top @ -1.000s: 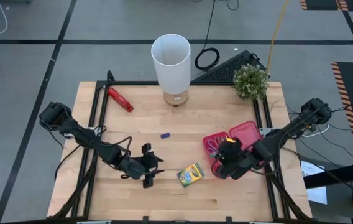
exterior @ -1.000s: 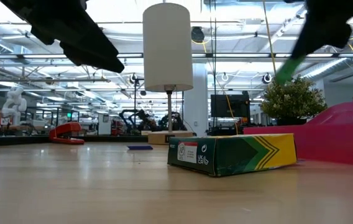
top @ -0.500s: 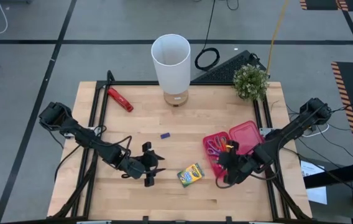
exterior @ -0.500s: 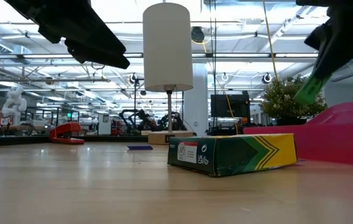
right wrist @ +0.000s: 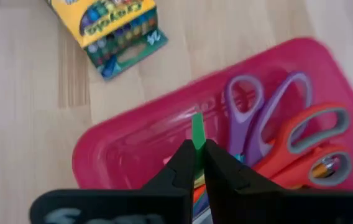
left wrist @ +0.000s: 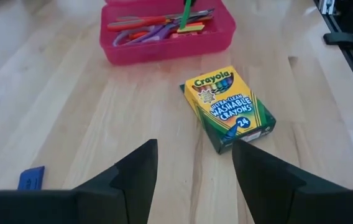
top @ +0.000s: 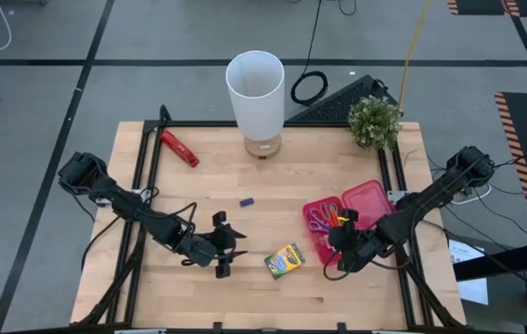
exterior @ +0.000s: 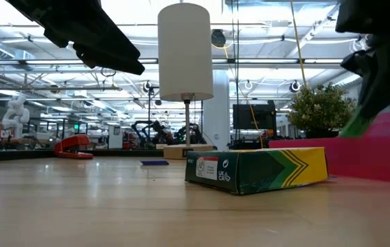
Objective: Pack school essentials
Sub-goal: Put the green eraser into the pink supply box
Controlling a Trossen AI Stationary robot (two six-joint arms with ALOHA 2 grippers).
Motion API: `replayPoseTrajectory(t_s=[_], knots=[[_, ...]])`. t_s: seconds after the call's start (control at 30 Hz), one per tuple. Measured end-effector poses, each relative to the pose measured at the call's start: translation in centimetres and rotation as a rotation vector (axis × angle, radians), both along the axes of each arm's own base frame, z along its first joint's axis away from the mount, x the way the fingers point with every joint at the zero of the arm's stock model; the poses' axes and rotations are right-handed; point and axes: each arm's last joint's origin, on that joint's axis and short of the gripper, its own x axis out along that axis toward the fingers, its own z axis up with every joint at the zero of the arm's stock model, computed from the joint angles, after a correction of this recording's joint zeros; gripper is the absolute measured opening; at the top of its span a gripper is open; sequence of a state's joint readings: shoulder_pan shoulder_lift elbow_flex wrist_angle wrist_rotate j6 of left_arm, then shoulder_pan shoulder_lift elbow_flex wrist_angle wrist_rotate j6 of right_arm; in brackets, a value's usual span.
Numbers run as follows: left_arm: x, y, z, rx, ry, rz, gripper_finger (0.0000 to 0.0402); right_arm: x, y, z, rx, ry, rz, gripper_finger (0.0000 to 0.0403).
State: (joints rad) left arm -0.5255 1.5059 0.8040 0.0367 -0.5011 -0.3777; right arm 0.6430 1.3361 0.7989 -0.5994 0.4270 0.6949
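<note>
Right wrist view showed the right gripper [right wrist: 196, 163] clamped on a green marker [right wrist: 197, 138], upright directly over the pink case [right wrist: 120, 158].

Yellow-green crayon box [left wrist: 229, 108], pink case [right wrist: 145, 155], purple scissors [right wrist: 251, 112], orange-red scissors [right wrist: 307, 140], green item, possibly marker [right wrist: 197, 144], pale wood table [top: 245, 176].

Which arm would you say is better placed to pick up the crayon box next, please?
Probably the left: its open tool faces the crayon box directly, holding nothing. The right tool is shut on a green marker over the pink case.
</note>
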Motion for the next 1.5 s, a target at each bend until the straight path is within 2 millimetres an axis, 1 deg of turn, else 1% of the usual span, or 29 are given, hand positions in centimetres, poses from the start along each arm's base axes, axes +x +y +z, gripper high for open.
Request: replayPoseTrajectory(t_s=[0.1,0.27,0.4,0.5,0.77,0.93,1.07,1.3,1.4,1.5], knots=[[0.1,0.0,0.1,0.001,-0.008,0.0,0.0209,-0.2,-0.2,-0.6,-0.006,0.023,-0.004,0.0012],[0.2,0.0,0.2,0.002,-0.025,0.002,0.0209,0.2,-0.6,-1.7,-0.034,0.068,-0.021,0.0012],[0.2,0.0,0.2,0.005,-0.024,0.001,0.0209,0.4,-0.6,-2.0,-0.024,0.087,-0.018,0.0018],[0.2,0.0,0.2,0.005,-0.024,0.001,0.0209,0.5,-0.6,-2.1,-0.001,0.099,-0.027,0.0041],[0.2,0.1,0.2,0.006,-0.022,0.002,0.0209,0.5,-0.6,-2.2,0.079,0.116,-0.09,0.0128],[0.2,0.1,0.2,0.005,-0.022,0.002,0.0209,0.8,-0.4,-2.1,0.111,0.088,-0.096,0.0158],[0.2,0.1,0.2,0.005,-0.022,0.001,0.0209,1.0,-0.3,-2.0,0.13,0.068,-0.101,0.0162],[0.2,0.3,0.1,0.02,-0.014,0.001,0.0209,0.9,-0.3,-1.9,0.164,0.059,-0.159,0.0152],[0.2,0.5,0.0,0.029,-0.003,0.013,0.0209,0.7,-0.4,-1.9,0.179,0.099,-0.161,0.0144],[0.3,0.6,0.0,0.033,-0.001,0.023,0.0209,0.6,-0.5,-2.1,0.173,0.107,-0.161,0.0126]])
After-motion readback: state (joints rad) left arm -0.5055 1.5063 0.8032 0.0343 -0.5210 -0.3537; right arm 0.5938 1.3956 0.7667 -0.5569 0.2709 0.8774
